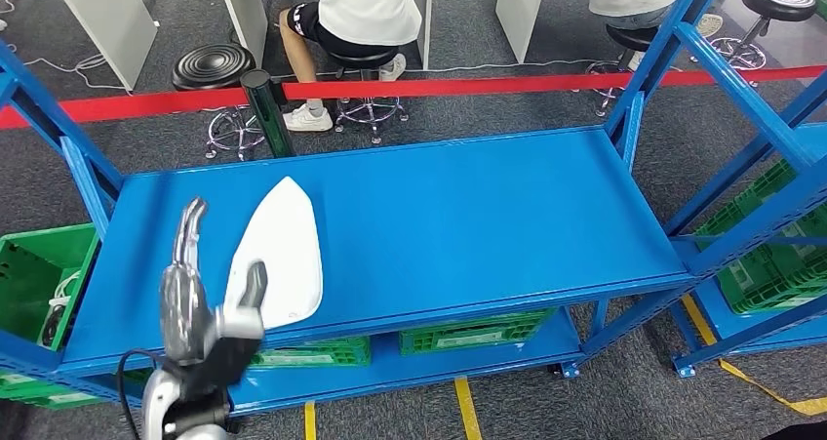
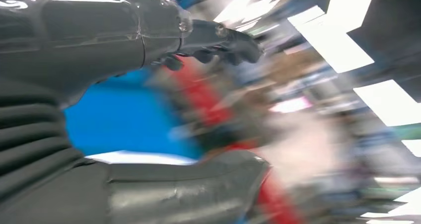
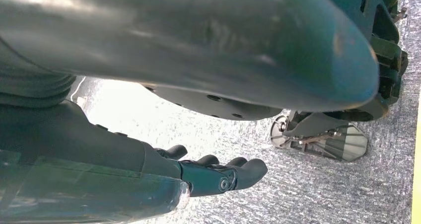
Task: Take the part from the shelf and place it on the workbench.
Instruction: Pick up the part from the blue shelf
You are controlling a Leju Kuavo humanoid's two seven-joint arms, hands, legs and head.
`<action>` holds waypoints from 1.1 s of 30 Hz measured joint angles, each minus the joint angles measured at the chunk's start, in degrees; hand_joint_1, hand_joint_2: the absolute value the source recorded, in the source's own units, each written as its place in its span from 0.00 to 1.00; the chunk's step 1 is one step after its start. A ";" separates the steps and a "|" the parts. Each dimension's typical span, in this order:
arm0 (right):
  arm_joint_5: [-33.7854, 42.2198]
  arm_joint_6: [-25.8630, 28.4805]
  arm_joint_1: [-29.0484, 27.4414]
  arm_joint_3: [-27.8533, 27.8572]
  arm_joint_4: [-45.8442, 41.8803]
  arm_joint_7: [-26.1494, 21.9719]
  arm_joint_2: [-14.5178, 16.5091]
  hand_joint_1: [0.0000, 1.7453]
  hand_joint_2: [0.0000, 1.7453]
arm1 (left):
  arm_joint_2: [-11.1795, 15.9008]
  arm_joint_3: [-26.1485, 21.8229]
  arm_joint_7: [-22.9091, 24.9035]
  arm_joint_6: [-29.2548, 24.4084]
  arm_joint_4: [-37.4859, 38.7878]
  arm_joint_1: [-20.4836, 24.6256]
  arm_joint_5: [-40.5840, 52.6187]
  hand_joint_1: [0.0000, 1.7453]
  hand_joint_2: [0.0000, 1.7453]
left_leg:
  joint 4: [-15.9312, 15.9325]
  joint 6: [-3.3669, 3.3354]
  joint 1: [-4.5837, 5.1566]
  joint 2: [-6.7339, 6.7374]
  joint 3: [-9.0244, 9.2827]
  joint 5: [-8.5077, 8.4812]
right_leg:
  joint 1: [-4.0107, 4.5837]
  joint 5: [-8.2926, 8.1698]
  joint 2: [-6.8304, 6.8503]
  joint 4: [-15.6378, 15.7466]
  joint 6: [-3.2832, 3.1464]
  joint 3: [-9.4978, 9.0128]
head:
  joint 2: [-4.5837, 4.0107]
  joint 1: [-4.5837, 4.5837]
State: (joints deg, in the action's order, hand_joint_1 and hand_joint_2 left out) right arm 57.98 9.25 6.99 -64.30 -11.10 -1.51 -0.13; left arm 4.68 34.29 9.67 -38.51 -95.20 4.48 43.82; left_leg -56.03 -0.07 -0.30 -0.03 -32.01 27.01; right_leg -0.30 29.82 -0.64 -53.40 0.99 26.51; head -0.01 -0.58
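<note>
The left robot hand (image 1: 210, 299) is nearest, risen over the front edge of the blue shelf (image 1: 468, 216) at its left end. Its fingers are spread and it grasps nothing: the long fingers point up and away on the near side of the part, while the thumb lies over the part's left edge in the head view, raised clear of it. The left wrist view, blurred by motion, shows thumb and fingers (image 2: 223, 40) apart with only open space between them, so this looks like a reach setting up to straddle the piece.

The white part (image 1: 281, 255), a flat teardrop-shaped shell, lies on the shelf top with its narrow tip pointing away and its broad end close to the front lip, within easy reach. It has not been lifted.

Green crates (image 1: 468, 331) sit on the lower tier, and another (image 1: 29, 264) at the far left. Beyond a red barrier tape (image 1: 439, 87), people sit on stools.

The right robot hand (image 3: 218, 174) hangs beside the body over grey carpet, its fingers loosely bent and holding nothing.
</note>
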 joint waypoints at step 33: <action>1.38 0.53 -0.02 0.02 0.02 -0.50 -0.03 0.00 0.00 | 9.05 0.90 -1.30 -1.43 10.07 2.01 -60.16 0.00 1.00 | 0.00 0.03 0.01 -0.44 -0.05 0.02 | 0.00 0.04 0.04 0.01 0.01 -0.01 | -0.01 0.02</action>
State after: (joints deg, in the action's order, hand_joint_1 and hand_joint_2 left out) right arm 59.36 9.78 6.97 -64.28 -11.08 -2.01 -0.16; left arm 13.73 35.19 8.37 -39.94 -85.13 6.49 -16.33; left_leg -56.03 -0.05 -0.29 -0.47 -32.06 27.03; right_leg -0.29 29.85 -0.60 -53.39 1.00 26.50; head -0.02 -0.57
